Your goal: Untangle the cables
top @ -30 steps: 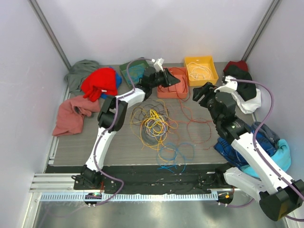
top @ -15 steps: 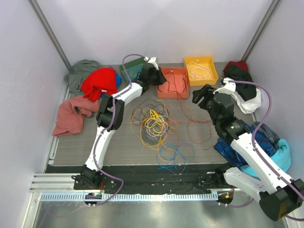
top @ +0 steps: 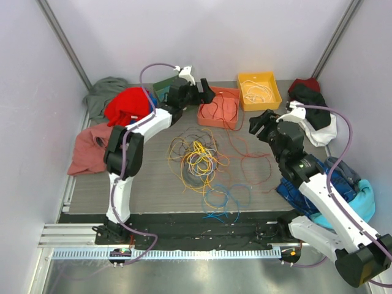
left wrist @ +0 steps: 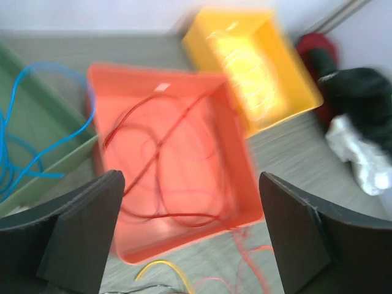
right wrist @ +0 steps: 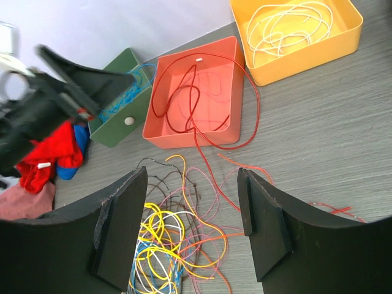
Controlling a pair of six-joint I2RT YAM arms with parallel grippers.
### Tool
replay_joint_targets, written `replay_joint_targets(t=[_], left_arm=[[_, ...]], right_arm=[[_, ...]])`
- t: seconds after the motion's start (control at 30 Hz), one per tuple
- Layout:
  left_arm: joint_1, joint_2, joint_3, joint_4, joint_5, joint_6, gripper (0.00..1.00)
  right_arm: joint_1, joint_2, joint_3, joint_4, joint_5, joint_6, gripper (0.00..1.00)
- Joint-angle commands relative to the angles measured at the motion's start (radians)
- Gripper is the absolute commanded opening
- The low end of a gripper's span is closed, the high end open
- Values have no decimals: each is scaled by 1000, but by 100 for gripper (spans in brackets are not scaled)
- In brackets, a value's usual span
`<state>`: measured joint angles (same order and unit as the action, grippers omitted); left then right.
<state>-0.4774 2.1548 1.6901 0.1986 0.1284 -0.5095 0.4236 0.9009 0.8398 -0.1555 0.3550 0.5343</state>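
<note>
A tangle of yellow, brown, blue, white and pink cables (top: pixel 196 156) (right wrist: pixel 159 245) lies mid-table. Orange and blue strands (top: pixel 229 196) spread toward the front. A red cable (top: pixel 222 110) (left wrist: pixel 159 153) (right wrist: pixel 184 98) lies in the orange-red tray (top: pixel 211 121) (left wrist: pixel 110 92) (right wrist: pixel 190 141), with one end trailing over the rim onto the table. My left gripper (top: pixel 205 92) (left wrist: pixel 191 214) hovers open beside that tray's left side, holding nothing. My right gripper (top: pixel 262 125) (right wrist: pixel 193 208) hangs open right of the tangle, also holding nothing.
A yellow tray (top: pixel 274 98) (right wrist: pixel 306 61) holds white cables (right wrist: pixel 288 27). A green tray (top: pixel 164 86) (left wrist: pixel 55 165) holds a blue cable (left wrist: pixel 18 122). Clothes lie at the left (top: pixel 130 105) and right (top: pixel 315 116) edges. A blue cloth (top: pixel 349 184) sits by my right arm.
My left gripper has gone from nearly shut to wide open, and the left arm's elbow has swung left. The right arm has barely moved.
</note>
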Motion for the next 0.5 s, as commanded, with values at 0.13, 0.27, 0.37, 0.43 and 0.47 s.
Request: replay_joint_targets(t=[0.13,0.27,0.37,0.43,0.47], left_arm=[[-122,-251,-188,116,7,-44,100],[-214,-283,-330,70,-113,-84,100],[-231,-267,-382,99,-165,-181,100],[-231,-240,-411,136,-167,-263,100],[-231,-230,-415,150,-167,-283,100]], right_arm=[[1,-62,-1,20,22,12,68],[3,-74,-7,25,21,13,68],[3,-73,-15,28,9,18,68],[1,-73,-19,28,7,19,68],[1,-76,-19,27,6,18,68]])
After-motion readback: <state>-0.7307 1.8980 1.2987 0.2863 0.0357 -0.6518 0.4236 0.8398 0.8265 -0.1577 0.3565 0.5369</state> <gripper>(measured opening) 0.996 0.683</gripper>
